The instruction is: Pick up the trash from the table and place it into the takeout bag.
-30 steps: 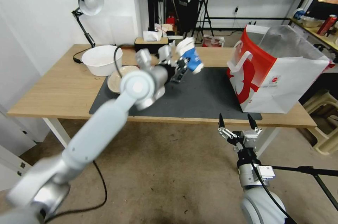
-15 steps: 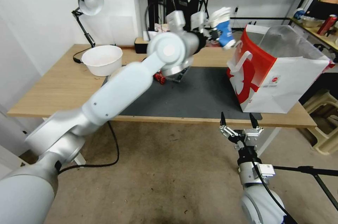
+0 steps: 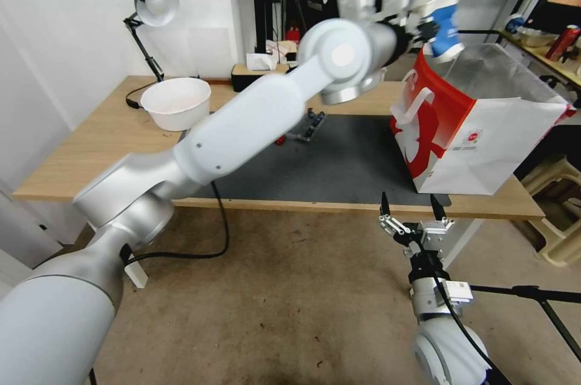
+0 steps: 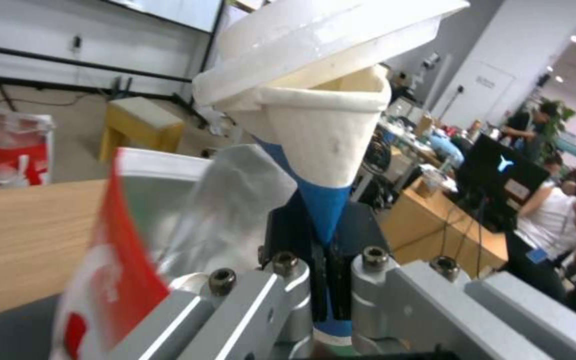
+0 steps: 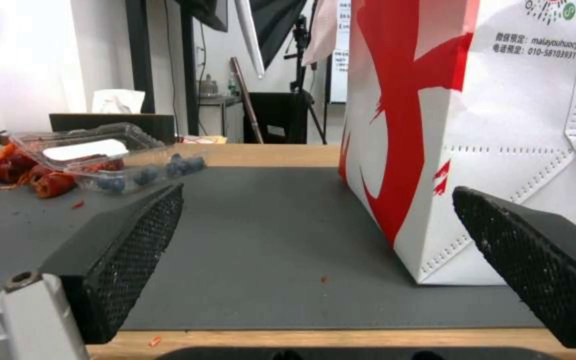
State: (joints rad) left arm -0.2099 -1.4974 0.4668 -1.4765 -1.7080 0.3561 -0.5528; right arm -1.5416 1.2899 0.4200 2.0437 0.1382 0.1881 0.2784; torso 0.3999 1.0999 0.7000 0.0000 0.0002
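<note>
The left gripper (image 3: 431, 26) pinches the white-lidded blue paper cup (image 3: 445, 19), tilted, above the takeout bag (image 3: 484, 131) mouth — the left wrist view shows its lid (image 4: 328, 45) prised loose. The right gripper (image 3: 411, 209) waits spread wide at the table (image 3: 91, 149) edge; its camera catches a clear plastic tray (image 5: 95, 150) on the mat (image 5: 268, 240).

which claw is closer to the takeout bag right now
Left. The left claw holds the blue paper cup just above the takeout bag opening. The right claw hangs open at the table edge, in front of the bag.
</note>
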